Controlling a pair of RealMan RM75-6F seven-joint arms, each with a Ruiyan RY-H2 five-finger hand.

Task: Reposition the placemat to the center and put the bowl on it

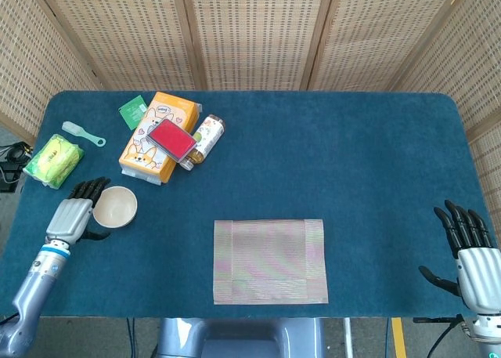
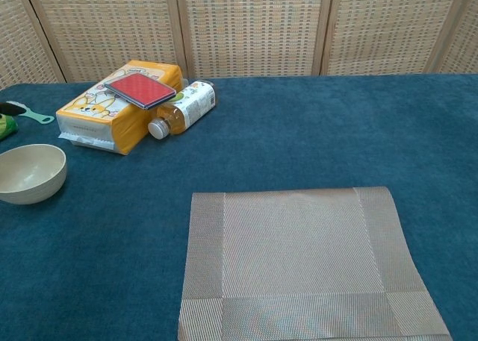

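Note:
The cream bowl (image 1: 115,207) (image 2: 30,174) stands upright on the blue table, far left of the woven placemat (image 1: 270,261) (image 2: 310,263). The placemat lies flat near the table's front edge, about mid-width. My left hand (image 1: 74,217) sits just left of the bowl with its fingers apart beside the rim; nothing shows inside the bowl, and the chest view shows only a black fingertip of this hand. My right hand (image 1: 473,260) hovers at the front right corner, fingers spread, holding nothing.
At the back left lie an orange box (image 1: 153,139) (image 2: 119,106) with a red case on top, a small bottle (image 1: 205,136) (image 2: 183,108), a green packet (image 1: 133,111), a green-handled brush (image 1: 82,133) and a yellow-green bag (image 1: 53,159). Wicker screens stand behind the table.

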